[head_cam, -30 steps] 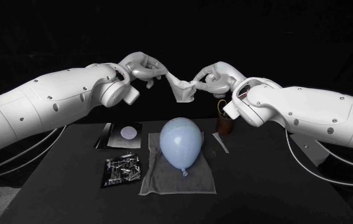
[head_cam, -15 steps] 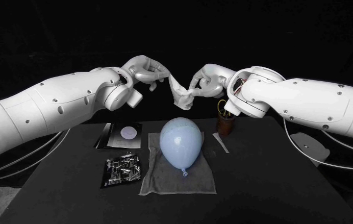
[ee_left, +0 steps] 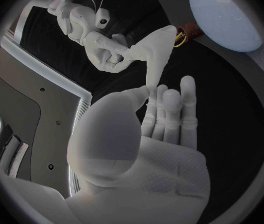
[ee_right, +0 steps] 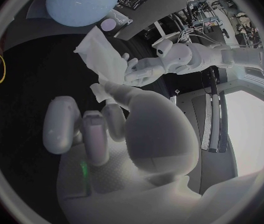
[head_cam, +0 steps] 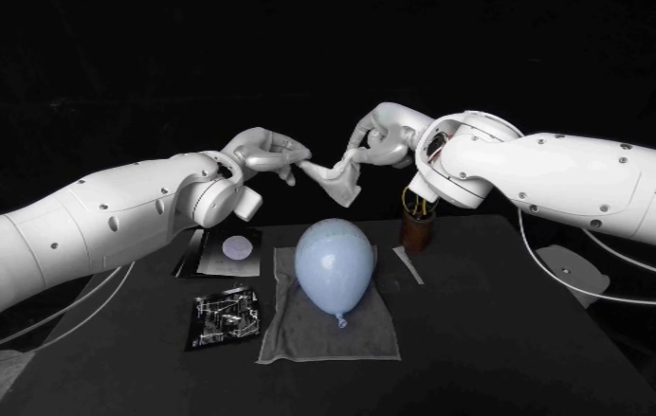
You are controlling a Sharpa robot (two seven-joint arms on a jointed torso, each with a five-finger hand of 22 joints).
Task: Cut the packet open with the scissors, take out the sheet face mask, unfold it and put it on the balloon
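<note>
Well above the table, the white sheet mask point(head_cam: 337, 175) hangs still folded between my two hands. My left hand point(head_cam: 265, 153) pinches its left end and my right hand point(head_cam: 381, 137) pinches its upper right end. The left wrist view has the mask point(ee_left: 154, 51) running from my left hand point(ee_left: 164, 118) to the right hand point(ee_left: 105, 53). The right wrist view has the mask point(ee_right: 103, 57) between my right hand point(ee_right: 99, 130) and the left hand point(ee_right: 146, 70). Below, the pale blue balloon point(head_cam: 337, 262) lies on a grey cloth point(head_cam: 334, 343). Yellow-handled scissors point(head_cam: 411, 204) stand in a brown holder point(head_cam: 418, 231).
A black patterned packet point(head_cam: 226, 316) lies left of the cloth, with a dark card point(head_cam: 225, 250) bearing a pale disc behind it. A small white strip point(head_cam: 409, 265) lies right of the balloon. The table's near edge and right side are bare.
My left hand has dropped a little and my right hand has kept its height, so the mask now slopes up towards the right hand. The things on the table have not moved.
</note>
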